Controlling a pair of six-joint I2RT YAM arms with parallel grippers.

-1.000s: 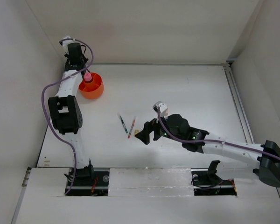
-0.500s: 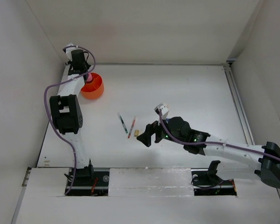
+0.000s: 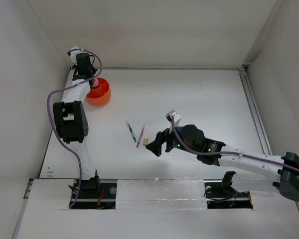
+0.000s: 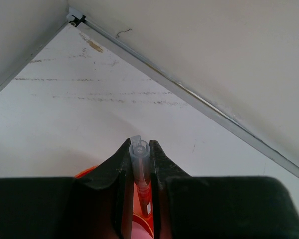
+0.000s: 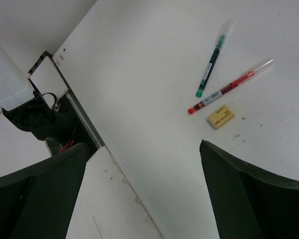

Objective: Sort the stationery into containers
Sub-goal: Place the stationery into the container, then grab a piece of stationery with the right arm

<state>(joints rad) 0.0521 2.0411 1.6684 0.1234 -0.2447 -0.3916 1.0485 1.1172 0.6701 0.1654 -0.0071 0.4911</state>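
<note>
The left tool [image 4: 139,147] clamps a slim clear-ended red tube [image 4: 139,153] upright just over the round orange plastic tub [image 3: 101,94], probably to drop it inside, while the right tool [image 5: 142,148], spread wide and empty, hangs near the thin red pen [image 5: 229,87], the dark green-tipped pen [image 5: 209,67] and the small tan eraser [image 5: 221,116], which lie well away from that tub.

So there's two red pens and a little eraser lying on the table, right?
Not quite. Only one is a red pen; the other is a green pen, as the right wrist view shows. Both do lie on the table with the little eraser.
</note>
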